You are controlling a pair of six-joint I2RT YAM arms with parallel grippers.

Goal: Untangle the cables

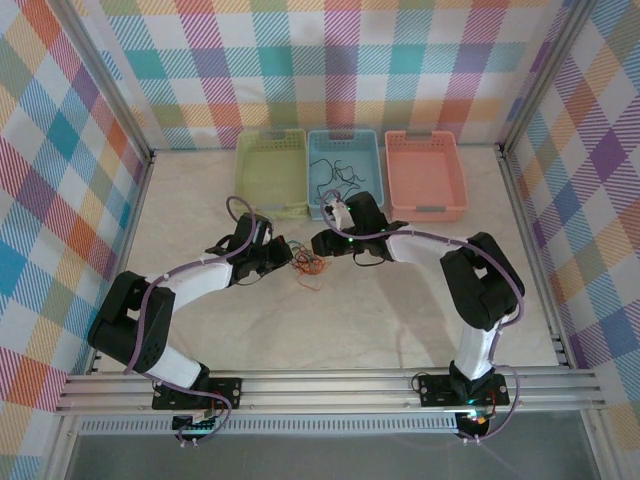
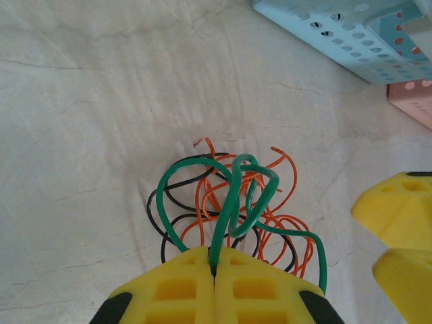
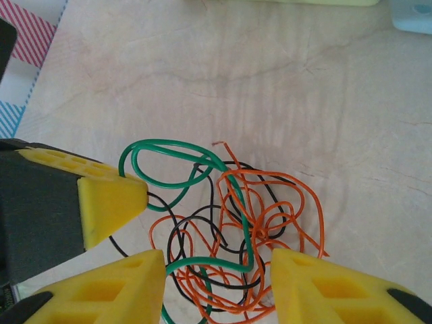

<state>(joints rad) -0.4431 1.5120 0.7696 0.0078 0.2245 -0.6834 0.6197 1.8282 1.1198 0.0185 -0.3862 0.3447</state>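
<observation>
pinching green cable (image 2: 227, 206) in pressed-together left tool (image 2: 214, 266) | hovering right tool (image 3: 217, 263), spread, over cables (image 3: 236, 229) | lying tangled, orange, black, green, on worktop (image 1: 400, 310) between both tools, near blue bin (image 1: 345, 134)

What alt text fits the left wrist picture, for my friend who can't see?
The left claw is pinched shut on a green wire looping through a tangle of orange and black cables on a pale table. The right claw pokes in at the right edge, a blue basket top right.
</observation>
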